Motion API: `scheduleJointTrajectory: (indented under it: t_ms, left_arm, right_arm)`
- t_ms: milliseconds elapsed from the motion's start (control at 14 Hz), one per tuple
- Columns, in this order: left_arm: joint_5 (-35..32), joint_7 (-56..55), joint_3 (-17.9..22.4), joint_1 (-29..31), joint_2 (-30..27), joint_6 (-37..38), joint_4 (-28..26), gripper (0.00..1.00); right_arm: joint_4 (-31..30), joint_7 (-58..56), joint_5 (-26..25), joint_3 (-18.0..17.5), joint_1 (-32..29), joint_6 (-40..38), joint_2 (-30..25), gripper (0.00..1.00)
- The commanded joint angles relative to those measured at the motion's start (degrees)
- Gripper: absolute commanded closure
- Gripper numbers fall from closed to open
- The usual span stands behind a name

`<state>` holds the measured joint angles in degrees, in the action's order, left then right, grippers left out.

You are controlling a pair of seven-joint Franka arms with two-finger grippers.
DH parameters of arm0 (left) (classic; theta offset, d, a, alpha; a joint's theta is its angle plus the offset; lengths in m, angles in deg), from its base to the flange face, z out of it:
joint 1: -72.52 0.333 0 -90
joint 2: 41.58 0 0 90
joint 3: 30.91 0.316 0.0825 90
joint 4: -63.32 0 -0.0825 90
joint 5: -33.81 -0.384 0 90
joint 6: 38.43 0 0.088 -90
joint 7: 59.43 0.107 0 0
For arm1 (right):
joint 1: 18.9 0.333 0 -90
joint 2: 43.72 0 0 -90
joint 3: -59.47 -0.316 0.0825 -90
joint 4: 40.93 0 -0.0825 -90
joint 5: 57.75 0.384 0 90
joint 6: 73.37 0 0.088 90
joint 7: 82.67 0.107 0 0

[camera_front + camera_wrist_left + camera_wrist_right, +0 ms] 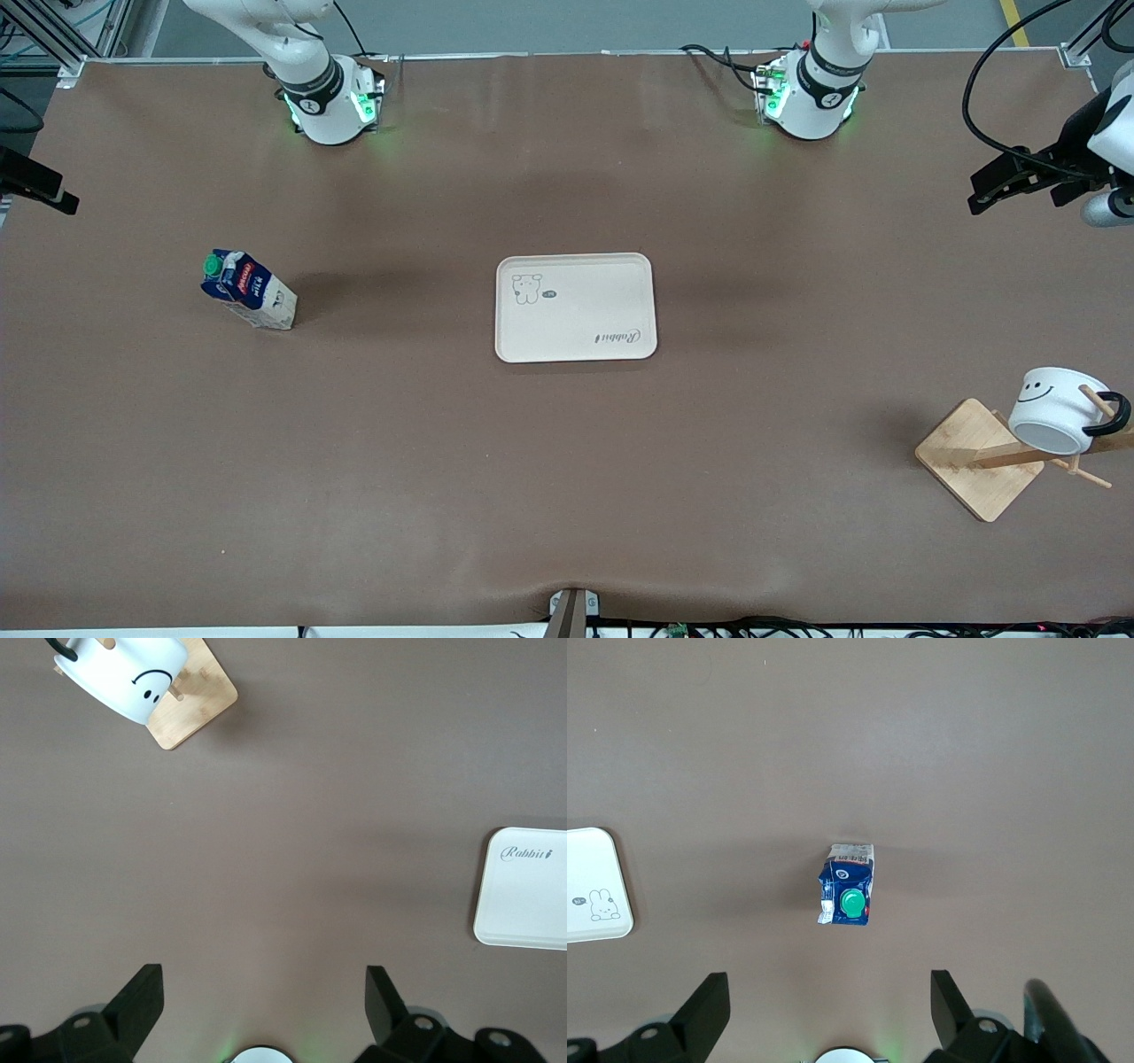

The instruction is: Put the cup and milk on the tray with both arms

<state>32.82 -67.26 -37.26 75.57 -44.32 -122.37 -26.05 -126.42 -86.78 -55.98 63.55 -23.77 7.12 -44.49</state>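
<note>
Below the spread right gripper (824, 1005), standing upright: milk (848, 885), cap skyward; left gripper (264, 1005) likewise gaping, waiting.

Brown matte table cover (567, 496) fills almost whole scene, with soft wrinkles and faint shadows. Grey floor (567, 22) visible above table's top edge, with yellow line (1013, 19) at one corner. Metal frame posts (53, 35) at corners. Black cables (886, 627) along bottom edge. Light even, diffuse.
</note>
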Motion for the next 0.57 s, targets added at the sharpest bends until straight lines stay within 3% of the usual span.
scheduleJointTrajectory:
  t_ms: [0, 500]
  left_arm:
    - [-1.1, 0.6, 0.0, 0.0, 0.7, 0.8, 1.6, 0.00]
    - [-1.0, 0.4, 0.6, 0.3, 1.5, 0.4, 1.6, 0.00]
  right_arm:
    - [0.1, -0.2, -0.6, -1.1, -0.8, -0.1, -0.4, 0.00]
    - [1.0, -0.2, -0.7, -1.1, -1.0, 0.0, -0.4, 0.00]
